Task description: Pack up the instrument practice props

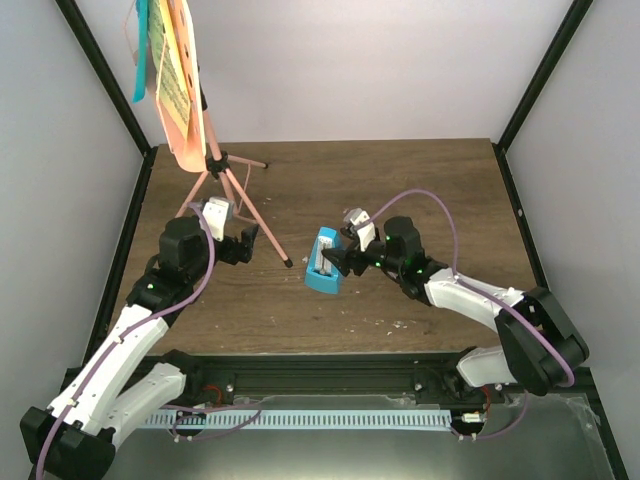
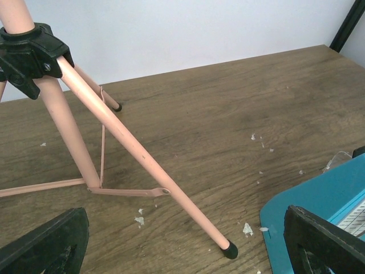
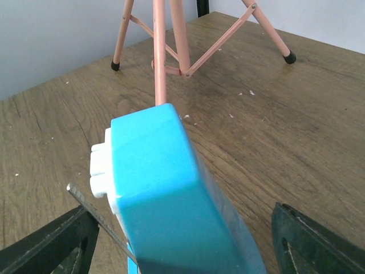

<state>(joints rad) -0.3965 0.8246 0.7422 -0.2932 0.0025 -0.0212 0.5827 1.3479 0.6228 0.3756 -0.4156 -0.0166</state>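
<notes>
Because the surface [image 1: 420, 190] lies bare beyond and to the right of my right jaws, I judge there is room to lift that way. The music stand [image 1: 214, 160], music sheets [image 1: 172, 80] up on its desk, rises just ahead of my left jaws, which gape empty; one foot lands near my right jaws. Between those, wide apart and gripping nothing yet, sits the metronome [image 1: 323, 265]. I should close squarely on its flat sides, missing the thin rod [image 3: 100, 220] by one jaw, then rise straight.

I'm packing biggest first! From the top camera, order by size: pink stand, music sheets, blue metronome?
1. music stand, largest.
2. music sheets, next, though raised nearer the camera.
3. metronome, smallest.
</notes>
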